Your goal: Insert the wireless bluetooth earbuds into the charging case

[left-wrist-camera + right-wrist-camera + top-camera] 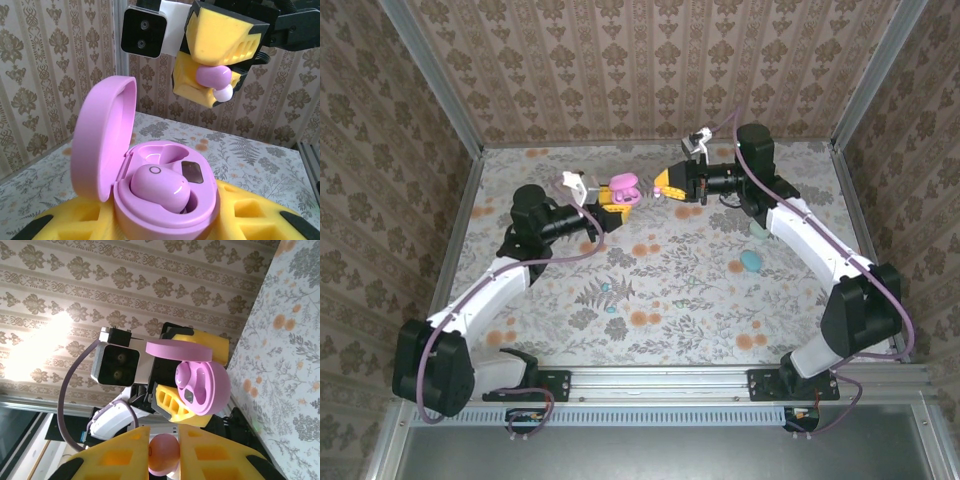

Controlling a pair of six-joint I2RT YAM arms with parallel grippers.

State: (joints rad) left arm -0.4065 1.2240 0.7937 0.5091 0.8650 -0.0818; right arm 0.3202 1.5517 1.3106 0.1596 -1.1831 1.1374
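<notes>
While the right gripper point(670, 183) was clamped on a pink earbud point(213, 76) in mid-air near the open charging case point(102, 145), which the left gripper point(612, 207) pinched with one bud point(157, 187) seated, a tilted or offset approach to the empty socket point(167, 151) could've jammed or dropped it.

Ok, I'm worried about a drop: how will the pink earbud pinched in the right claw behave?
The pink earbud looks glossy and rounded, so it may squirt from the right claw if pinched off-centre. Tiny beside the case, it is probably light, and would likely roll if dropped.
</notes>
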